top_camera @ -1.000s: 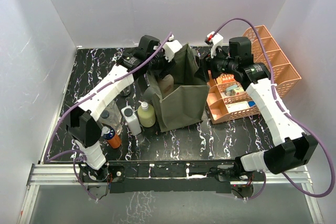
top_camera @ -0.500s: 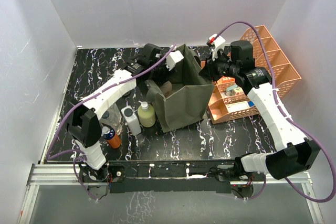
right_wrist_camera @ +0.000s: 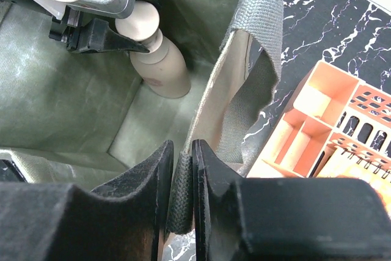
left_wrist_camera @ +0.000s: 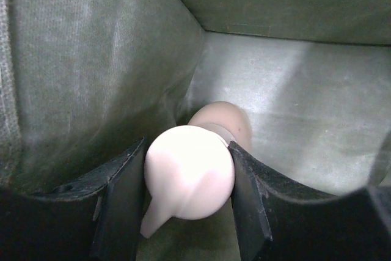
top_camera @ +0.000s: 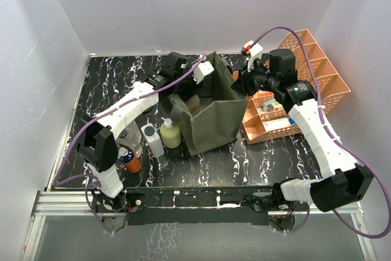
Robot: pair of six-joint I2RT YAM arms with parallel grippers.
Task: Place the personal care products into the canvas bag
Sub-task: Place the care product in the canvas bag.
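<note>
The olive-green canvas bag (top_camera: 214, 117) stands open mid-table. My left gripper (left_wrist_camera: 188, 145) reaches down inside it, shut on the beige cap (left_wrist_camera: 189, 172) of a tan bottle (right_wrist_camera: 165, 68). The bottle is upright near the bag's left wall, its base at the bag floor. My right gripper (right_wrist_camera: 182, 151) is at the bag's right rim, shut on the woven strap (right_wrist_camera: 181, 197) so the wall is held outward. Still on the table left of the bag are a pale yellow bottle (top_camera: 170, 134), a white bottle (top_camera: 153, 140), an orange bottle (top_camera: 130, 160) and a clear one (top_camera: 125, 136).
An orange plastic lattice tray organizer (top_camera: 305, 84) with small items sits right of the bag, close under my right arm. White walls enclose the black marbled table (top_camera: 256, 163) on three sides.
My right gripper has closed on the bag's strap. My left gripper has lowered the tan bottle further into the bag.
</note>
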